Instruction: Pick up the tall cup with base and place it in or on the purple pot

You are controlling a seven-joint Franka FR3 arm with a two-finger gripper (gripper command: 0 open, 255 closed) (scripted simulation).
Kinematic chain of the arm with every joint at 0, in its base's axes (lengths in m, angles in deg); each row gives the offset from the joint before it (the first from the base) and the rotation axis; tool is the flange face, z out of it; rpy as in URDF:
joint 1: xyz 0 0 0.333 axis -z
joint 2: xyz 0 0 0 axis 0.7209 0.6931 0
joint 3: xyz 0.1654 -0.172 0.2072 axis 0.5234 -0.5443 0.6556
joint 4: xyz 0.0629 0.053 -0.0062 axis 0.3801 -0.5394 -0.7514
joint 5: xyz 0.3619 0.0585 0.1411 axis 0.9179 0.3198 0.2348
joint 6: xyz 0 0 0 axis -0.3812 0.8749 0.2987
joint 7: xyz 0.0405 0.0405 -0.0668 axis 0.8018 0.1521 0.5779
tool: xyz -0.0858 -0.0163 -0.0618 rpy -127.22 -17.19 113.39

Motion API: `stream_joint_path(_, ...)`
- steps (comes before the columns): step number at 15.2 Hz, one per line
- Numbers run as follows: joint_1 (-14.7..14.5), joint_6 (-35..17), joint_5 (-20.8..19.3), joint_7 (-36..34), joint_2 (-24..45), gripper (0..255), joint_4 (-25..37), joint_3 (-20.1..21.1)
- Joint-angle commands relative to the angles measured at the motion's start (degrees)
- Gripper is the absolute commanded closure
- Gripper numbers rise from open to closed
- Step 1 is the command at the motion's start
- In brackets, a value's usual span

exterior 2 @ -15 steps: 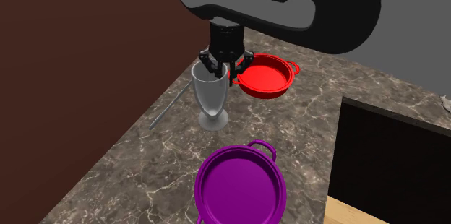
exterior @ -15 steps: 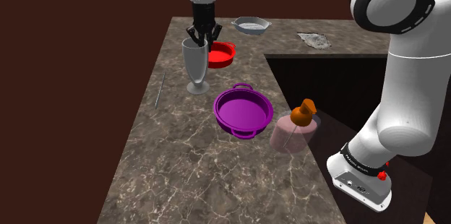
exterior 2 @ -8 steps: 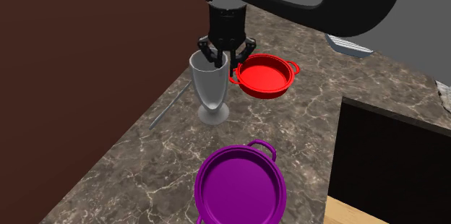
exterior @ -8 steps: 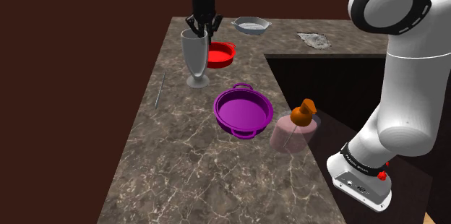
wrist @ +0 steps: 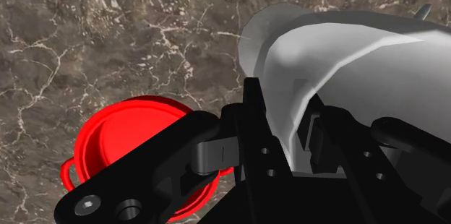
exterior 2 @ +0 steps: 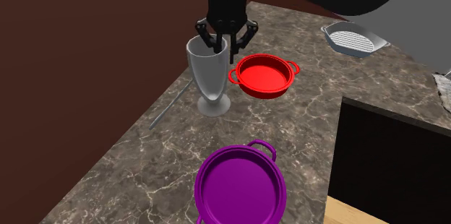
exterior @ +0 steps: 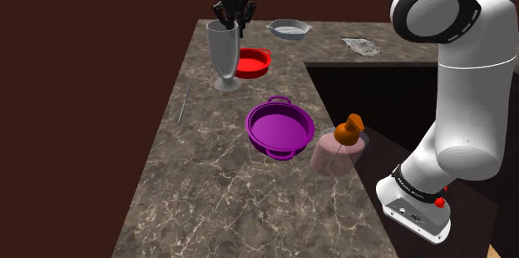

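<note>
Gripper on the tall cup

We see the fingers clamped on the grey cup's rim; it is upright near the counter's far corner, just beside the red pot, well apart from the purple pot.

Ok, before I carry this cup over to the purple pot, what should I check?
1. Grip: the gripper clasps the tall cup by its rim wall, which sits between the two fingers: ok.
2. Tall cup upright: ok.
3. Cup's base clear of the countertop: cannot tell.
4. Purple pot open and empty: ok.
5. Way to the purple pot: nothing stands between it and the cup; the red pot lies off to one side: ok.
</note>
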Motion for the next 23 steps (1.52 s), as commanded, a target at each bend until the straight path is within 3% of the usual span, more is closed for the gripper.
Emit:
stream_joint_path(1, -0.40, 2.49, -0.26, -0.09, 1.37, 255, 3.89, -0.02)
stream_joint_path(7, -2.77, 12.46, -1.67, -0.36, 9.01, 255, 21.56, -0.38)
stream_joint_path(8, -1.14, 8.38, -0.59, -0.57, 2.35, 255, 10.79, 0.18)
stream_joint_path(9, -0.10, 6.28, 0.16, -0.68, -2.02, 255, 4.33, 0.64)
stream_joint_path(12, 1.63, 3.05, 2.28, -0.64, -11.86, 255, -8.60, 1.07)
stream_joint_path(17, 2.95, 1.66, 5.34, -0.28, -24.58, 255, -22.39, 1.09)
stream_joint_path(23, 3.29, 3.33, 8.43, 0.07, -37.41, 255, -33.20, 0.62)
